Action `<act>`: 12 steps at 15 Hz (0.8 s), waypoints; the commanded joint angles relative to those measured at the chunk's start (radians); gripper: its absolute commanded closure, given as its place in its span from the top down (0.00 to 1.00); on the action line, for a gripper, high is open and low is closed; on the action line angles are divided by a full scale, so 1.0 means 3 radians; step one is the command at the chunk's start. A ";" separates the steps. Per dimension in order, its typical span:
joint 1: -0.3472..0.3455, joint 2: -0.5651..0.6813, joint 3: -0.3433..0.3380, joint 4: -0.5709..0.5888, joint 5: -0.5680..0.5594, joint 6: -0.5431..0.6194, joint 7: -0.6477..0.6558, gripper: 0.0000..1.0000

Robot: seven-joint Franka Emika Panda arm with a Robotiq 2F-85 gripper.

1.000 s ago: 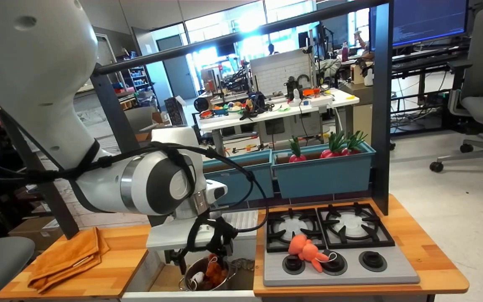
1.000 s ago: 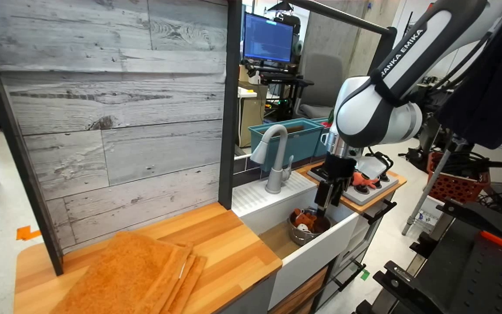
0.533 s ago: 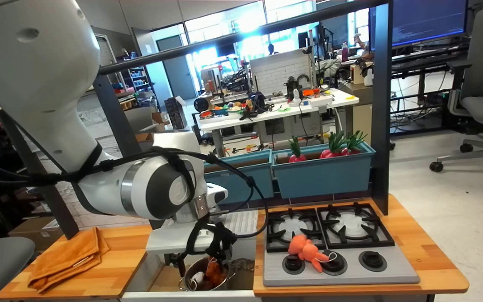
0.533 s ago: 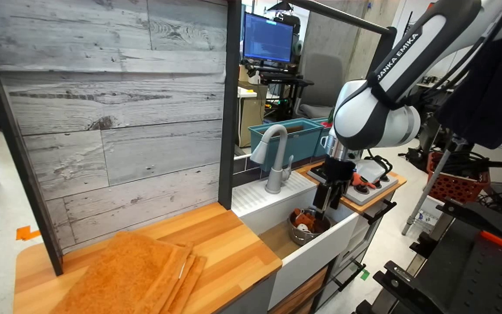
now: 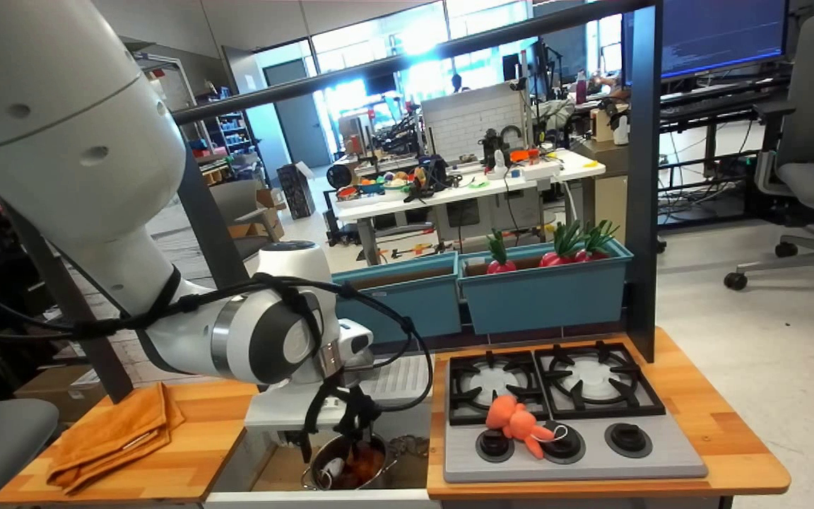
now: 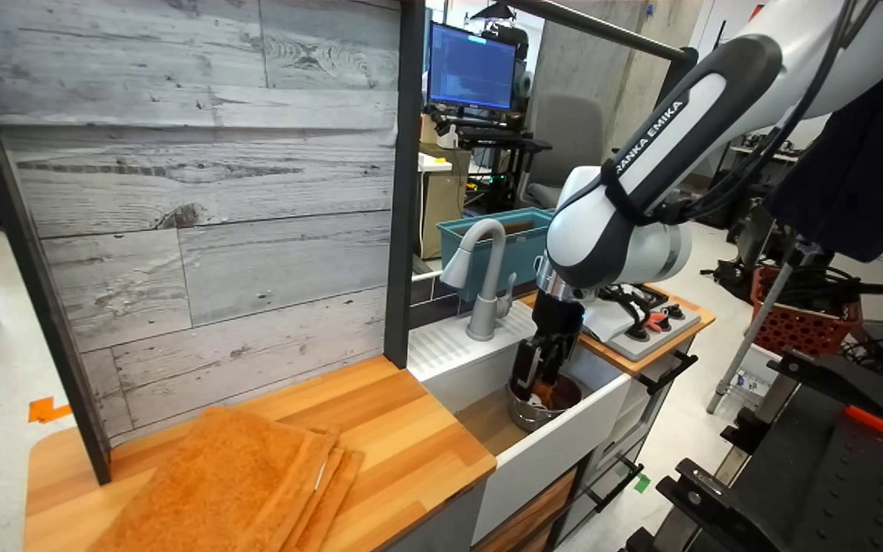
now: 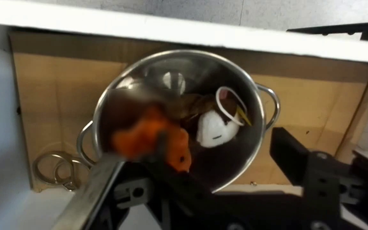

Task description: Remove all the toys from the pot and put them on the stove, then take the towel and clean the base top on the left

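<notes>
The job looks well short of halfway to me: one toy out, others waiting, no wiping begun. That one, the coral-pink toy (image 5: 520, 424), lies across the front of the stove (image 5: 594, 428), its legs down by the knobs (image 5: 628, 438), so that bit seems done. The pot (image 6: 530, 418) sits in the sink (image 6: 564, 448), and in it I make out an orange toy (image 7: 177, 150), partly blurred, and a white toy (image 7: 214, 131); a brownish patch (image 7: 192, 103) beside the white one is too dark for me to call a toy or not. The gripper (image 6: 536, 382) is down at the pot's mouth, jaws spread well apart with nothing clamped that I can see — though it hides part of the orange toy, and whether it touches that I cannot tell. I'd judge the step in hand to be going for the next toy, which then has to reach the stove, and whatever else is in there after it. Then there's the cleaning — the towel (image 5: 114, 435) lies folded and rumpled on the base top (image 5: 202, 452) left of the sink, so that whole stage looks untouched.
</notes>
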 commanded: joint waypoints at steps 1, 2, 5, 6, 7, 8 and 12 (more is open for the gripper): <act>-0.0006 0.0196 0.0027 0.0378 0.0122 -0.0091 0.0002 0.49; -0.0021 0.0219 0.0034 0.0441 0.0138 -0.0117 -0.0003 0.42; -0.0034 0.0280 0.0019 0.0590 0.0176 -0.0183 0.0003 0.48; -0.0027 0.0305 -0.0005 0.0637 0.0182 -0.0224 0.0029 0.64; -0.0021 0.0330 -0.0026 0.0677 0.0188 -0.0263 0.0046 0.64; -0.0011 0.0360 -0.0052 0.0718 0.0197 -0.0315 0.0070 0.70; 0.0010 0.0498 -0.0137 0.0865 0.0197 -0.0481 0.0142 0.95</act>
